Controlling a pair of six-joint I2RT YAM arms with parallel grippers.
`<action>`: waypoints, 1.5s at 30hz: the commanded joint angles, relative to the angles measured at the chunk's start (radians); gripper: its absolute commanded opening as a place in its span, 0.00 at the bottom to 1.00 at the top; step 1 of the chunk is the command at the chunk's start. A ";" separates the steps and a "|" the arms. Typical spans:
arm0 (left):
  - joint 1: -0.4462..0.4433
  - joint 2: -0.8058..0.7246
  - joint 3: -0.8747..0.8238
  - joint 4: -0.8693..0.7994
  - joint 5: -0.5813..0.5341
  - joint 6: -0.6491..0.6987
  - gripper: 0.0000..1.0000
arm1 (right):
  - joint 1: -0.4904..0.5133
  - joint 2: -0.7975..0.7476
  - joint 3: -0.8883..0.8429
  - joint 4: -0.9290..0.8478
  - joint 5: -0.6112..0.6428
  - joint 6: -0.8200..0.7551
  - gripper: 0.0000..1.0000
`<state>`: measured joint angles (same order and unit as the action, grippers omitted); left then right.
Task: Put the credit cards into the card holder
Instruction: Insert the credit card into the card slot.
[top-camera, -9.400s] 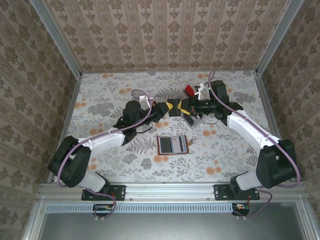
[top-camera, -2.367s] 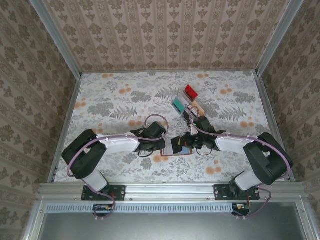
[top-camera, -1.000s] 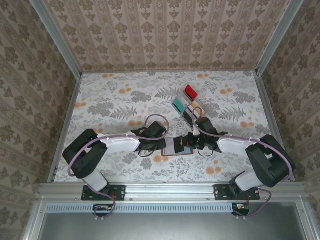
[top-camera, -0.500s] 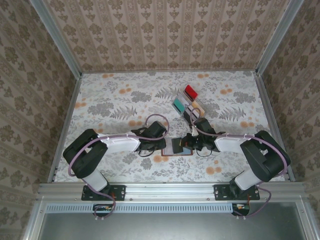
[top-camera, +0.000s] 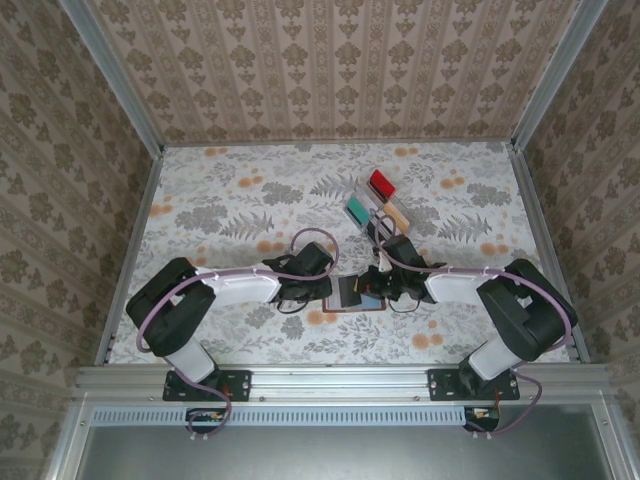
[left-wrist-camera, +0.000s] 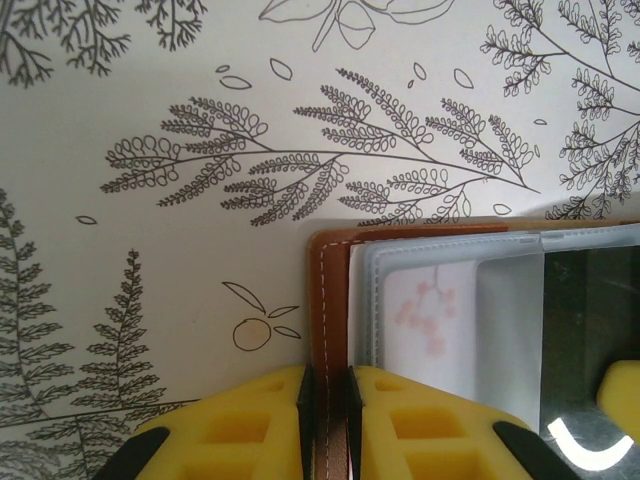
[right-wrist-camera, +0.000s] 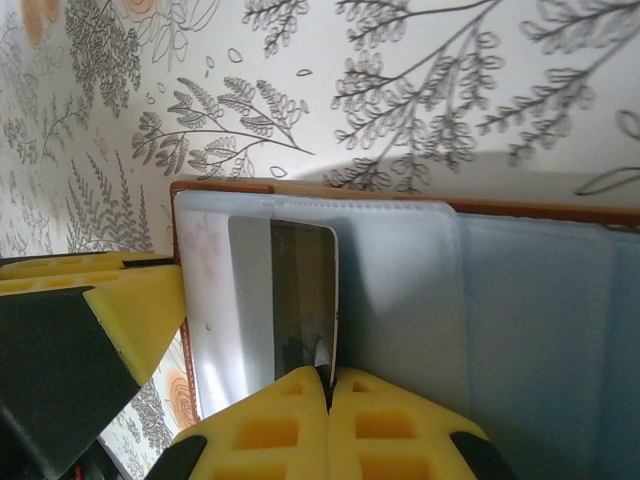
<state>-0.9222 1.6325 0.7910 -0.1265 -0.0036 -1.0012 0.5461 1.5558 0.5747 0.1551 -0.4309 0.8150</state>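
Brown card holder (left-wrist-camera: 330, 300) edge and credit card (right-wrist-camera: 285, 300) pinched.

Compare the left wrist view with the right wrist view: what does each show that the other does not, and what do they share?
Left wrist: the left gripper clamped on the wallet's brown stitched edge, seen close up. Right wrist: the right gripper pinching a grey card over the clear pockets. Shared: the open wallet on the flowered table.
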 joint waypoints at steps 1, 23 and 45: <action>-0.007 0.025 0.006 -0.010 0.010 -0.010 0.19 | 0.032 0.045 0.018 -0.069 0.007 -0.012 0.05; -0.007 0.013 -0.006 0.000 0.010 -0.011 0.19 | 0.058 0.040 0.122 -0.191 -0.003 -0.090 0.10; -0.008 0.040 -0.002 -0.037 -0.001 -0.019 0.31 | 0.094 -0.036 0.179 -0.405 0.184 -0.144 0.22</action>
<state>-0.9241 1.6333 0.7906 -0.1112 -0.0044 -1.0214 0.6334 1.5669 0.7444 -0.1585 -0.3237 0.7074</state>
